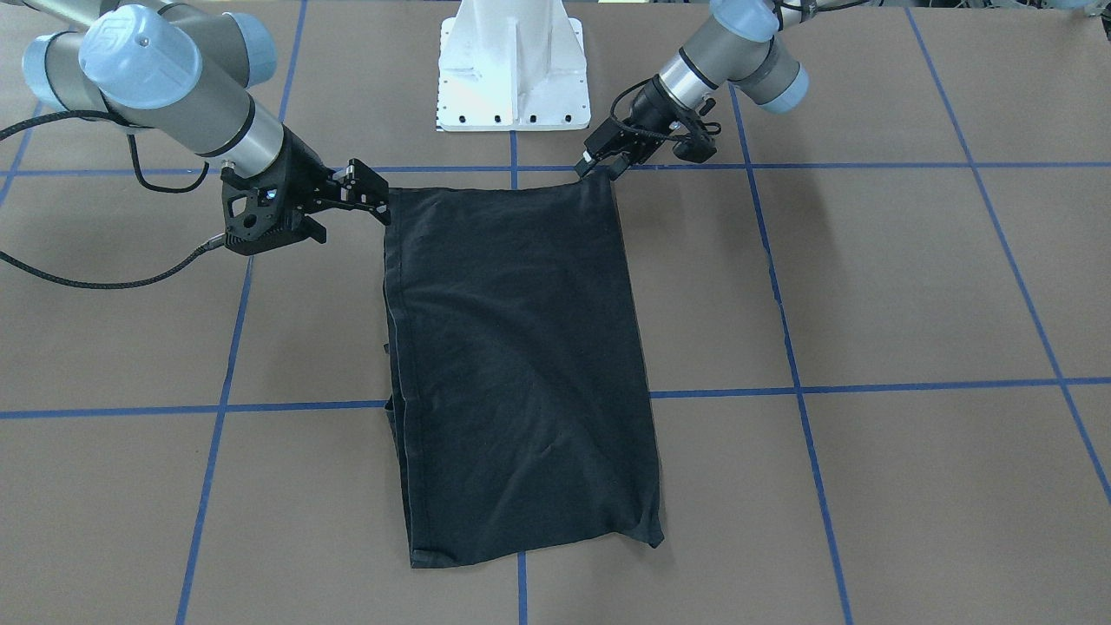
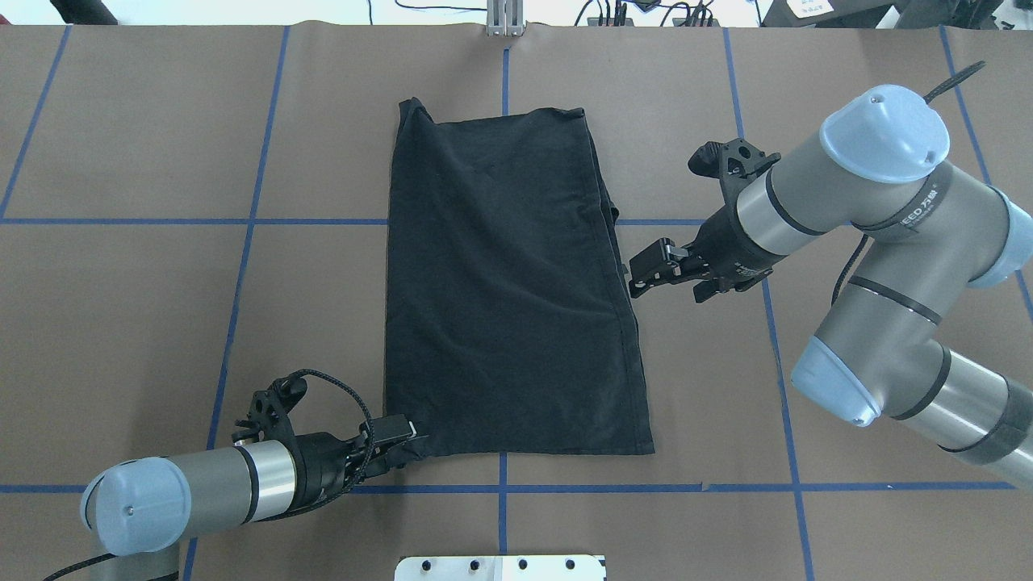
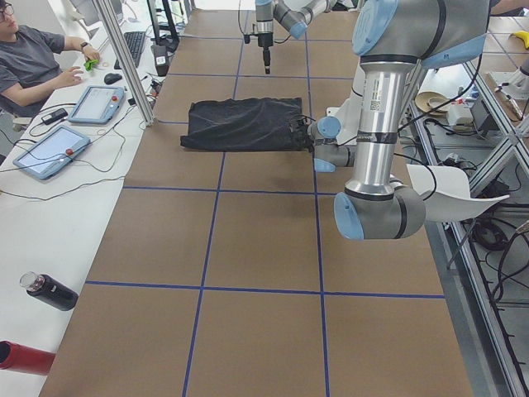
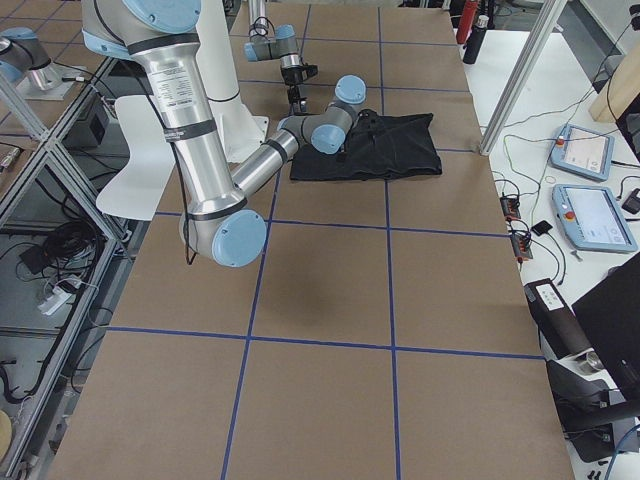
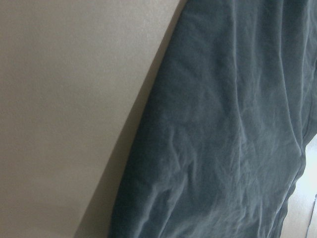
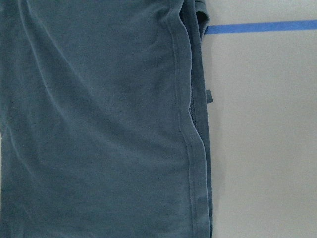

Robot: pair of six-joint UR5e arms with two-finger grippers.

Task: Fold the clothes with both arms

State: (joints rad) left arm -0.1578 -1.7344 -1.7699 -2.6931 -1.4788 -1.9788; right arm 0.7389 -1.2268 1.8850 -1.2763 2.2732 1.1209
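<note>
The black T-shirt (image 1: 521,365) (image 2: 508,290) lies flat on the brown table as a long folded rectangle, with no print showing. My left gripper (image 1: 599,169) (image 2: 403,440) sits low at the shirt's corner nearest the robot on its left side, its fingers wide open. My right gripper (image 1: 371,193) (image 2: 641,274) hovers open above the shirt's right edge, clear of the cloth. The left wrist view shows the shirt's edge (image 5: 223,139) close up. In the right wrist view the hemmed edge (image 6: 190,148) lies further below the camera.
The white pedestal base (image 1: 512,69) stands just behind the shirt. Blue tape lines (image 1: 798,365) grid the table. In the left side view a seated person (image 3: 33,58), two tablets (image 3: 95,103) and a bottle (image 3: 50,291) are beside the table.
</note>
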